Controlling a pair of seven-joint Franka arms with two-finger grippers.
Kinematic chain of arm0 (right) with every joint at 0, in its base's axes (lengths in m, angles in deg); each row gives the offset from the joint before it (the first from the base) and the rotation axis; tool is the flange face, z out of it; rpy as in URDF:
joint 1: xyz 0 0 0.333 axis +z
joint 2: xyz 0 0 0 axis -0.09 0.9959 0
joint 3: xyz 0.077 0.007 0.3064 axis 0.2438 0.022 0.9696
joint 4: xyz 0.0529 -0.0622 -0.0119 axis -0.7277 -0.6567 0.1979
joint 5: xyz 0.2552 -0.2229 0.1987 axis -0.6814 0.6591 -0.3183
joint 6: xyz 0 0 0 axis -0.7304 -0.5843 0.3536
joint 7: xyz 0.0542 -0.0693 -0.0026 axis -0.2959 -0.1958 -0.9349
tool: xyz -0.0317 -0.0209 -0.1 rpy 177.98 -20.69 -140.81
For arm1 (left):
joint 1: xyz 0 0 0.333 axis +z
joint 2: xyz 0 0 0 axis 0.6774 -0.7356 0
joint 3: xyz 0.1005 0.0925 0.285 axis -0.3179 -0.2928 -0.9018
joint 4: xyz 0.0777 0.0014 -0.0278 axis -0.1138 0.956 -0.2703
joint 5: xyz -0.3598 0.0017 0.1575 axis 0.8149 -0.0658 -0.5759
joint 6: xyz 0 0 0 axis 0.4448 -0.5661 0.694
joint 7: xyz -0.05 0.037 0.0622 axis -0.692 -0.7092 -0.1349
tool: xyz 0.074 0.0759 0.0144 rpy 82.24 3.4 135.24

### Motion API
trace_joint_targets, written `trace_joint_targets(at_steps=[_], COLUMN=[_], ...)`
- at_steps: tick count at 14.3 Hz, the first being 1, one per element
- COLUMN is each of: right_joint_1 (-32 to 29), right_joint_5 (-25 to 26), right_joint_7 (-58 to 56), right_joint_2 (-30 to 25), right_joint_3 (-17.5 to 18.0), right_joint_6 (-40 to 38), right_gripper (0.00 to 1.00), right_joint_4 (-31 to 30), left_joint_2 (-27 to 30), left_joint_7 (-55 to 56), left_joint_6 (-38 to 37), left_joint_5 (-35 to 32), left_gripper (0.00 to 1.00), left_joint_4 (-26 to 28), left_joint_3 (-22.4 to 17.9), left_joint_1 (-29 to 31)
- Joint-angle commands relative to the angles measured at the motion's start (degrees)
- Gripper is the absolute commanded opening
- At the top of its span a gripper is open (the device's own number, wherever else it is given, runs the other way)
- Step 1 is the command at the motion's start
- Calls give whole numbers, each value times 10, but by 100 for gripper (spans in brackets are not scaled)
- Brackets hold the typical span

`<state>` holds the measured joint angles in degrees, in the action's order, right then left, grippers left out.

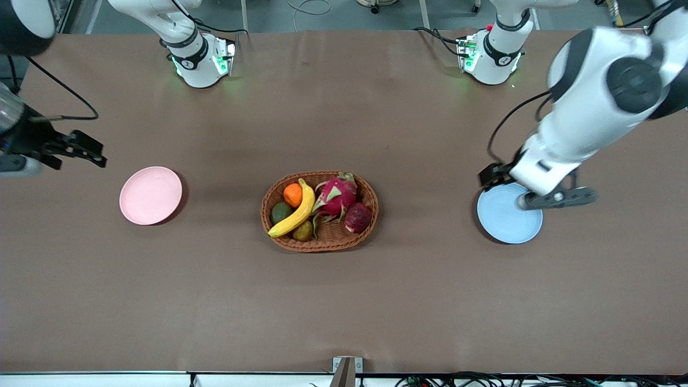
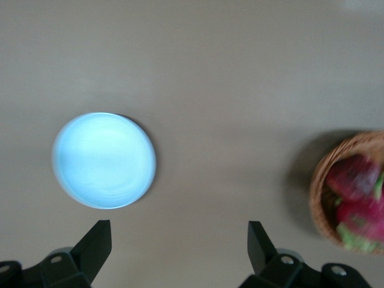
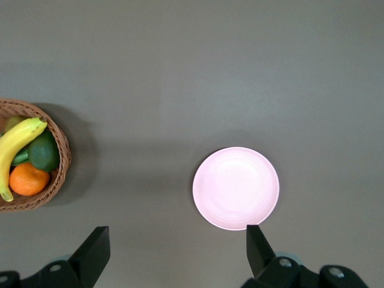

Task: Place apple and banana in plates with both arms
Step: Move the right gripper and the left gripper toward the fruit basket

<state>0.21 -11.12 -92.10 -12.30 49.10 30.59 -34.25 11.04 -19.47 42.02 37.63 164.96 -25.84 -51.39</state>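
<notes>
The dark maroon apple (image 1: pixel 358 216) and the yellow banana (image 1: pixel 294 211) lie in a brown wicker basket (image 1: pixel 319 244) at mid table. The pale pink plate (image 1: pixel 150 194) sits toward the right arm's end and the pale blue plate (image 1: pixel 509 213) toward the left arm's end; both hold nothing. My left gripper (image 1: pixel 537 187) hangs open and empty over the blue plate's edge. My right gripper (image 1: pixel 88 150) hangs open and empty over bare table near the pink plate. The left wrist view shows the open gripper (image 2: pixel 180 240), blue plate (image 2: pixel 104 160) and apple (image 2: pixel 354 176). The right wrist view shows the open gripper (image 3: pixel 177 243), pink plate (image 3: pixel 236 188) and banana (image 3: pixel 18 150).
The basket also holds an orange (image 1: pixel 293 194), a pink dragon fruit (image 1: pixel 336 196), a green avocado (image 1: pixel 280 212) and a small olive fruit (image 1: pixel 303 231). The two arm bases (image 1: pixel 200 59) stand along the table's edge farthest from the front camera.
</notes>
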Motion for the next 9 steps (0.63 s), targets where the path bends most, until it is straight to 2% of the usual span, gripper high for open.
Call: trace_joint_targets(at_steps=[1, 4, 6, 9], right_joint_1=[36, 101, 151, 222], right_joint_5=[1, -8, -30, -30], right_joint_7=[10, 71, 150, 268], right_joint_2=[67, 119, 153, 207], right_joint_3=[-2, -2, -2, -3], right_joint_6=[20, 74, 120, 192], right_gripper=[100, 100, 100, 100], right_joint_4=[25, 24, 25, 26], left_joint_2=[-67, -133, -163, -206], left_joint_7=[115, 269, 359, 447], left_joint_6=[28, 61, 105, 173], left_joint_5=[0, 0, 0, 2], left_gripper=[100, 100, 100, 100], left_joint_4=[-47, -86, -90, -91], left_joint_3=[-2, -3, -3, -3], left_joint_1=[-45, -94, -114, -141])
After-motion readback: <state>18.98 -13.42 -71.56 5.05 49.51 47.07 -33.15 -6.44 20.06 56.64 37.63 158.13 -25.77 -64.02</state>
